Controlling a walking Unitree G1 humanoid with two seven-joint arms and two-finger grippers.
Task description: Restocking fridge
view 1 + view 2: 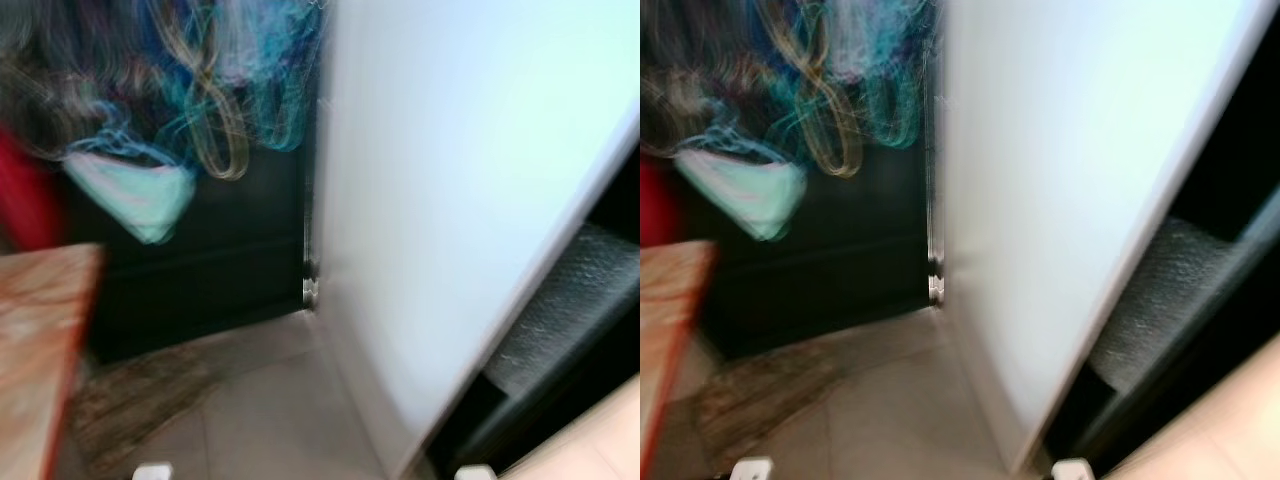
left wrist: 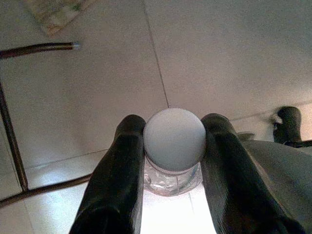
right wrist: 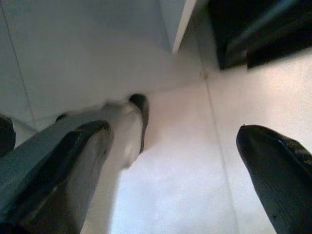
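- Head views heavily motion-blurred; only coarse shapes readable.
- White fridge door point(image 1: 450, 220) takes up the right half of the head views, seen at an angle and slanting down toward the tiled floor point(image 1: 270, 420).
- Right of the door's edge: dark interior with a grey, textured shelf or bin point(image 1: 565, 310); too blurred to say which, contents unreadable.
- Left of the door: a black cabinet front point(image 1: 200, 270), with smeared teal and tan streaks above it and a pale mint-coloured object point(image 1: 135, 195) in front of it, unidentifiable.
- Far left: corner of a reddish-brown wooden counter point(image 1: 40, 340), with something red point(image 1: 25, 195) behind it.
- Left end effector point(image 2: 174, 146): its two black fingers point(image 2: 119, 175) are pinching a clear bottle point(image 2: 173, 178) by the neck, one finger on each side, just under the white ribbed cap point(image 2: 174, 139). Cap faces the wrist camera.
- Bottle is held in the air above the pale floor tiles, touching nothing but the fingers.
- In the left wrist view there is also a thin dark metal frame point(image 2: 14, 146) standing on the tiles, and a patterned mat corner point(image 2: 53, 12).
- Right end effector point(image 3: 180, 165): fingers spread wide with nothing between them, pointing down at the floor.
- Right wrist view also shows the robot's own grey leg and dark foot point(image 3: 139, 105) on the tiles, the white door's bottom corner point(image 3: 178, 24), and a dark opening beside it.
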